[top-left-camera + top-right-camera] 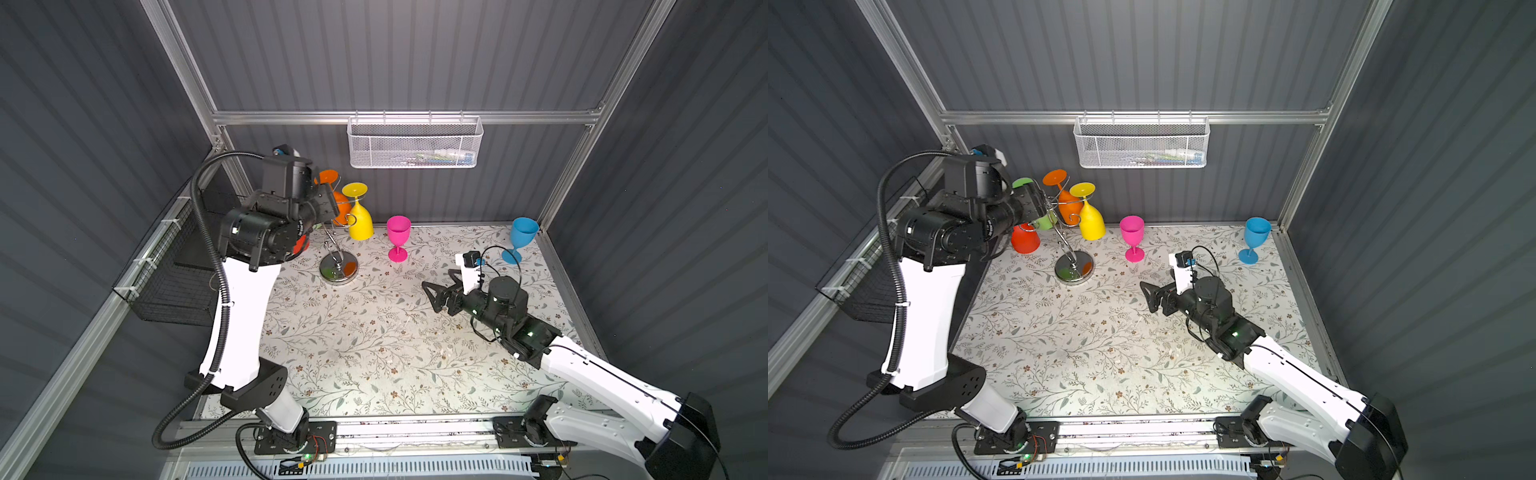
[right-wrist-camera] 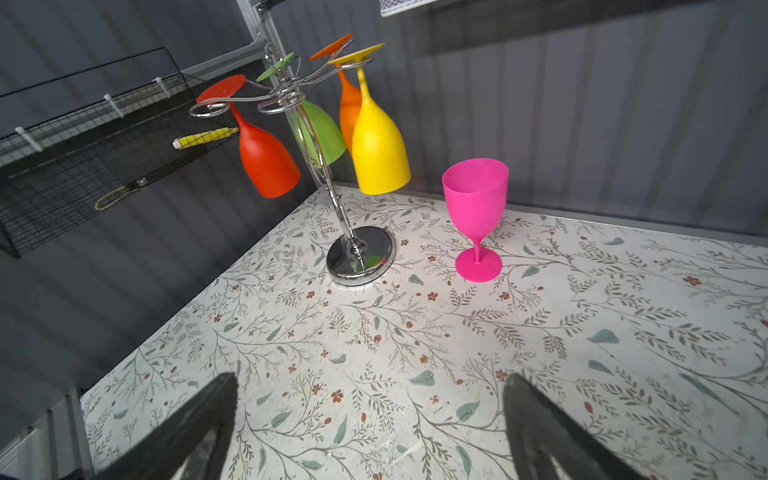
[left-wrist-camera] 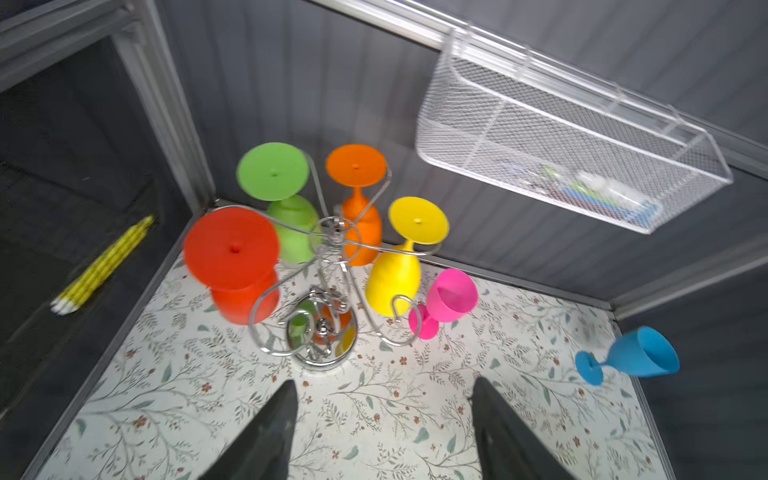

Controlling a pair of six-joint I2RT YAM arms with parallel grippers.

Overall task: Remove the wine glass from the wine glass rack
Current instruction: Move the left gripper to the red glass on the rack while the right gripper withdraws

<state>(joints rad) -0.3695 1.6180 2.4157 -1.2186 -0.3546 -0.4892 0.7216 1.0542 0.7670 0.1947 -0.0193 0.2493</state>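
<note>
- The table [image 1: 374, 353] has a floral cover and is walled in by grey panels.
- The left arm [image 1: 245, 316] is raised high at the far-left corner. Its left gripper [image 3: 384, 382] is higher than the top of the wine glass rack. The jaws are spread with only tabletop between them, so they grip nothing. From both top views I cannot tell whether it touches the rack.
- The right arm [image 1: 602, 382] lies low over the right half of the table. The right gripper [image 2: 372, 376] points towards the rack but is well apart from it, jaws wide and empty.
- A white mesh basket [image 1: 415, 145] hangs on the back wall, and a black wire basket [image 2: 83, 166] hangs on the left wall.
- The wine glass rack [image 2: 360, 254] stands with its round base on the table near the far-left corner.
- Four glasses hang upside down from its curled arms (feet up, bowls down): a red wine glass [image 2: 266, 162], a green wine glass [image 2: 324, 137], an orange wine glass [image 2: 348, 108] and a yellow wine glass [image 2: 378, 153].
- A pink wine glass [image 2: 476, 195] stands upright on the table just beside the rack. A blue wine glass [image 1: 523, 235] stands upright near the far-right corner.
- Yellow pencils [image 3: 104, 266] lie in the black basket.
</note>
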